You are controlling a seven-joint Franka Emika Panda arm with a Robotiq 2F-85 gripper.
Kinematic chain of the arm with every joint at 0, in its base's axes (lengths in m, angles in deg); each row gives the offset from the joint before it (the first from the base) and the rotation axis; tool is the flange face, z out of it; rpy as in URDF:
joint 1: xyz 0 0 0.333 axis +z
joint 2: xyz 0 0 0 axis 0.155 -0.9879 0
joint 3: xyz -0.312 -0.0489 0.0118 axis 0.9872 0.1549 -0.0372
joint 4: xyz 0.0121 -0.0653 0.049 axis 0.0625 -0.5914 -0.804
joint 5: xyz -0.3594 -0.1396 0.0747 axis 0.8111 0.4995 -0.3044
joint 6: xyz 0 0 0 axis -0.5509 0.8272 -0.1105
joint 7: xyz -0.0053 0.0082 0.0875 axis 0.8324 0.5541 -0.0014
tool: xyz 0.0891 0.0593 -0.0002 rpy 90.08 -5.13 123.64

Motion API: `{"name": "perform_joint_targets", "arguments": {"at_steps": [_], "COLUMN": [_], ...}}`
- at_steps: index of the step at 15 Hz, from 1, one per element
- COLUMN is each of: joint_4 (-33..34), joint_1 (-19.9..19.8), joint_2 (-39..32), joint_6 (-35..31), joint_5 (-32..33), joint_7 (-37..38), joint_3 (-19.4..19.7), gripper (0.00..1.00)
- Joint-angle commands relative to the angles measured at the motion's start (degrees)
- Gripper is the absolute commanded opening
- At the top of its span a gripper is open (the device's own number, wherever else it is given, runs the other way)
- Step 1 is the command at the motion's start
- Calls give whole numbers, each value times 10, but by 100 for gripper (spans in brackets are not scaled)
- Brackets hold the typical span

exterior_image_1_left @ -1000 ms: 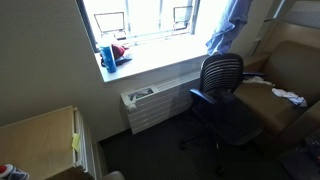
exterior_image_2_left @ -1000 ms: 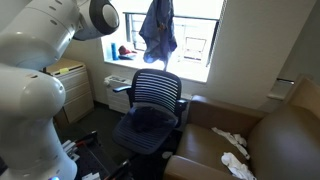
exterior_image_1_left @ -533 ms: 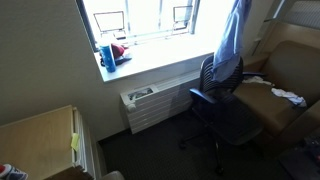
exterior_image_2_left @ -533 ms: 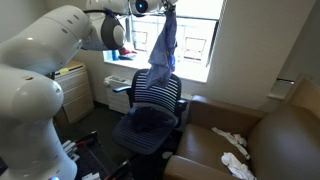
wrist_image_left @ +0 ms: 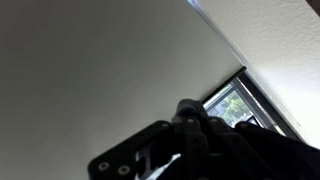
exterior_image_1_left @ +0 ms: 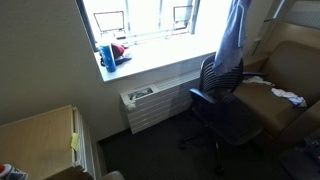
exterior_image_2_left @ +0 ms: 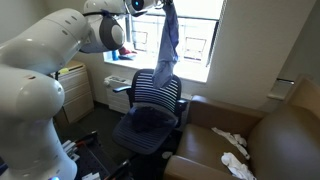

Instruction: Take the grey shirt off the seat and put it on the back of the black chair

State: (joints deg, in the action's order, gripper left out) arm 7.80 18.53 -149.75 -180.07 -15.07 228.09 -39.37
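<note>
Up by the window, the big white arm (exterior_image_2_left: 60, 40) reaches in from the left. Its gripper (exterior_image_2_left: 158, 5) holds the grey shirt (exterior_image_2_left: 167, 45) high, and the fingers must be pinched shut on its top, since it hangs from them. The shirt's bottom just meets the back of the black chair (exterior_image_2_left: 150, 100). If the fingers let go now, the shirt may slide off and fall, because it is not draped over yet. The chair could also turn. The fingers are cut off at the top edge. The wrist view shows the wall and a window.

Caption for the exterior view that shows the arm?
Raised gripper holds the grey shirt, hanging down to the black chair backrest.
</note>
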Motion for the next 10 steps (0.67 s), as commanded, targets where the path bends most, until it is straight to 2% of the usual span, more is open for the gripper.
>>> {"name": "perform_joint_targets", "arguments": {"at_steps": [1, 3, 4, 5, 10], "joint_4": [1, 1, 1, 1, -4], "joint_1": [34, 53, 59, 52, 75], "joint_2": [66, 98, 113, 92, 127], "joint_6": [0, 0, 0, 0, 0], "joint_5": [40, 77, 73, 69, 71], "joint_7": [0, -2, -2, -3, -5], "joint_3": [28, 34, 51, 33, 47], "gripper": [1, 1, 1, 4, 1]}}
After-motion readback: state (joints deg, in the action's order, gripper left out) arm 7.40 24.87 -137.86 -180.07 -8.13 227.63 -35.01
